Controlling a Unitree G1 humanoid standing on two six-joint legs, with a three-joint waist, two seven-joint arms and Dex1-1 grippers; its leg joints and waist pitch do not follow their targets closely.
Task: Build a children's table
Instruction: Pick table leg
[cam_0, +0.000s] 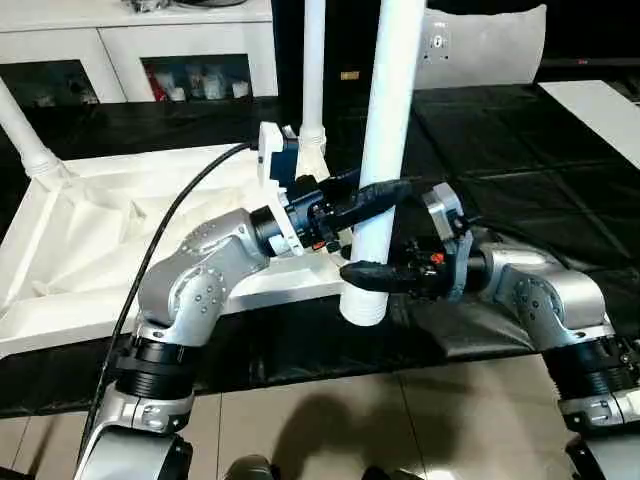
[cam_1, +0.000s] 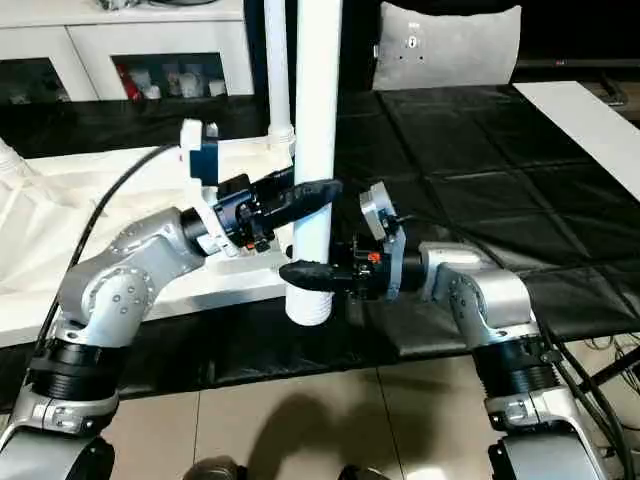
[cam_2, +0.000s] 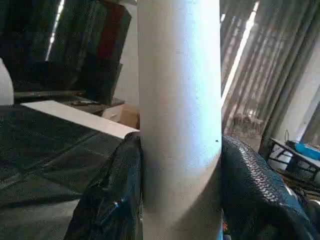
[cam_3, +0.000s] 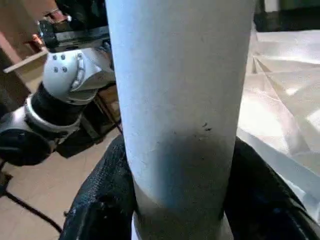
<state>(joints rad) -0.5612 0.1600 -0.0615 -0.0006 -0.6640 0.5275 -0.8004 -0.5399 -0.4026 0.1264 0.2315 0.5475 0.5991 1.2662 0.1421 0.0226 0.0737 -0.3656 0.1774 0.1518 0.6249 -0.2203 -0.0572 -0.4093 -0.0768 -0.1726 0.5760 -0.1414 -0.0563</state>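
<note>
black mat (cam_0: 520, 150), both hands gripping leg (cam_0: 385, 150)

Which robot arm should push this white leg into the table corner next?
Probably the left. The left gripper holds the leg higher up, on the tabletop side. The right gripper clasps it near the ribbed bottom end, good for steering.

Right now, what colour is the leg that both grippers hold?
White, the leg; the left eye view shows it best.

White leg (cam_0: 385, 150), black fingers (cam_2: 112, 200), silver forearms (cam_0: 200, 275), seemingly dark quilted mat (cam_0: 520, 150).
</note>
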